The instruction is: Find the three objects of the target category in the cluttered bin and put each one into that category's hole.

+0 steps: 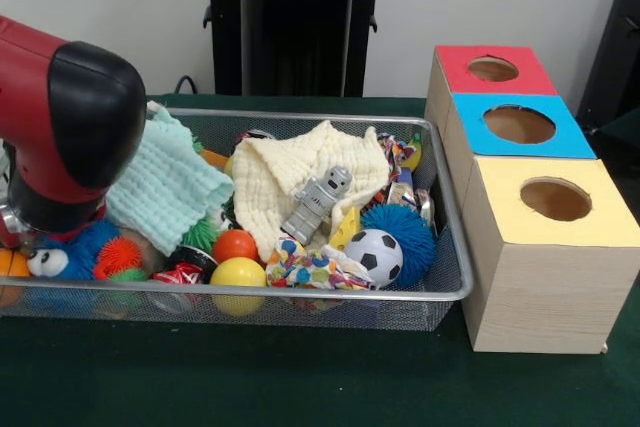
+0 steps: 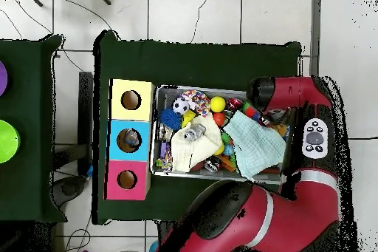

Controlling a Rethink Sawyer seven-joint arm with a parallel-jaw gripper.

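Observation:
The wire-mesh bin [image 1: 447, 287] sits on the green table, packed with toys; it also shows in the overhead view [image 2: 156, 134]. A cream cloth [image 1: 285, 177] and a mint cloth [image 1: 170, 187] cover much of it. A grey robot figure [image 1: 318, 203] lies on the cream cloth. A soccer ball [image 1: 374, 256], a blue spiky ball [image 1: 405, 229], a yellow ball [image 1: 238, 273] and an orange ball [image 1: 235, 244] lie near the front rim. The arm's red and black end [image 1: 75, 127] hangs over the bin's left end. Only a sliver of the gripper [image 1: 10, 225] shows below it.
Three wooden boxes with round holes stand in a row right of the bin: a red top [image 1: 530, 72], a blue top [image 1: 565, 132] and a yellow top [image 1: 600, 212]. In the overhead view the arm [image 2: 295, 212] curves round the bin's right end.

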